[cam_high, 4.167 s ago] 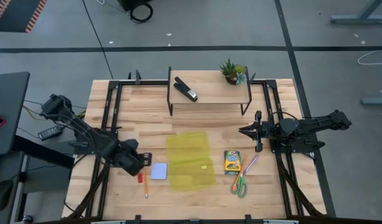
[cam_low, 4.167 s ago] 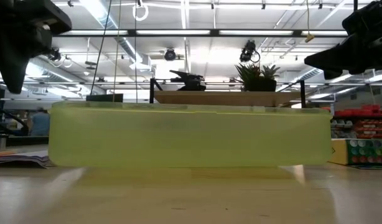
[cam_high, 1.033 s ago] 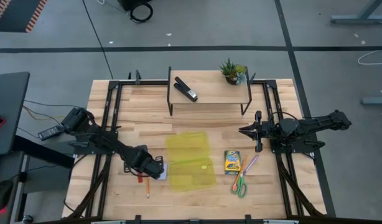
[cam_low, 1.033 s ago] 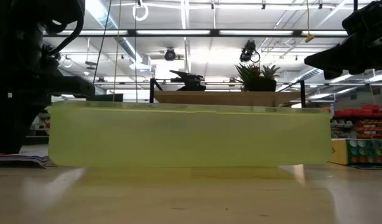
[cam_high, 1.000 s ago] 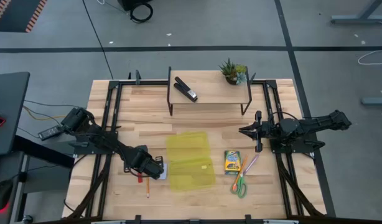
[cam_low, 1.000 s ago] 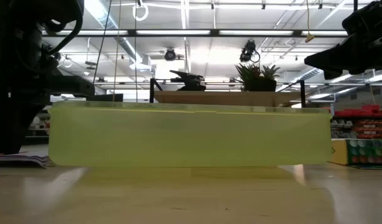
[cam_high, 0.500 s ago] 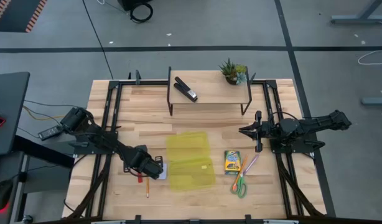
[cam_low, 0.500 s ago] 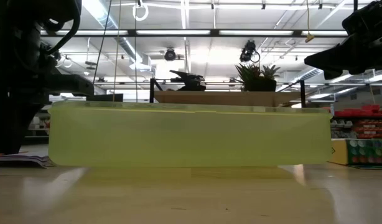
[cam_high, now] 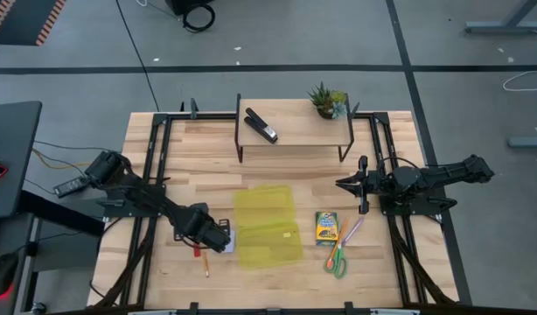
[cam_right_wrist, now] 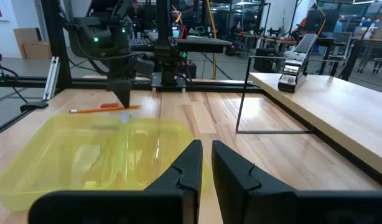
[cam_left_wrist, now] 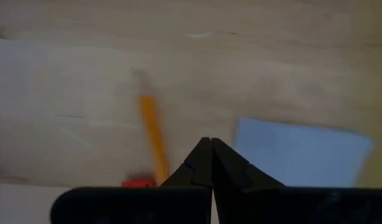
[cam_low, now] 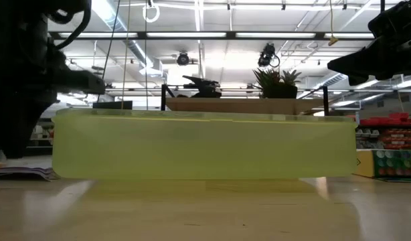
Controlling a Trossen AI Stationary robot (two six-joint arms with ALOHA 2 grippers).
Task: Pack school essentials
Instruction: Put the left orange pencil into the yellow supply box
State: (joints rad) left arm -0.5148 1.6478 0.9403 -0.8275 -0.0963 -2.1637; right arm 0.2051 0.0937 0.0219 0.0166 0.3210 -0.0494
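Note:
My left gripper [cam_high: 214,234] points down, shut, over the left edge of the pale blue notepad [cam_high: 229,243]. In its wrist view the shut tips [cam_left_wrist: 209,144] stand between the orange pencil [cam_left_wrist: 152,140] and the notepad [cam_left_wrist: 300,152], with the red eraser [cam_left_wrist: 138,183] close by. All three lie flat on the table. The crayon box [cam_high: 326,227], purple pen [cam_high: 352,230] and green-handled scissors [cam_high: 337,260] lie right of the open yellow case [cam_high: 267,226]. My right gripper [cam_high: 340,185] hovers level beyond the crayon box, its fingers a narrow gap apart [cam_right_wrist: 206,155]. My left gripper comes from above, pointing down, with its shut tips beside the notepad's left edge [cam_left_wrist: 241,134]. Whether the tips touch the notepad or the table I cannot tell.
A raised wooden shelf [cam_high: 295,131] at the far side carries the black stapler [cam_high: 261,125] and a small potted plant [cam_high: 327,101]. The case [cam_low: 205,147] fills the middle of the low view. Bare wood lies near the front edge and between shelf and case.
My left arm has shifted a little in the low view, its wrist part sinking and tipping slightly. The gripper stays over the notepad's edge. The stationery, the case and my right arm are as before.

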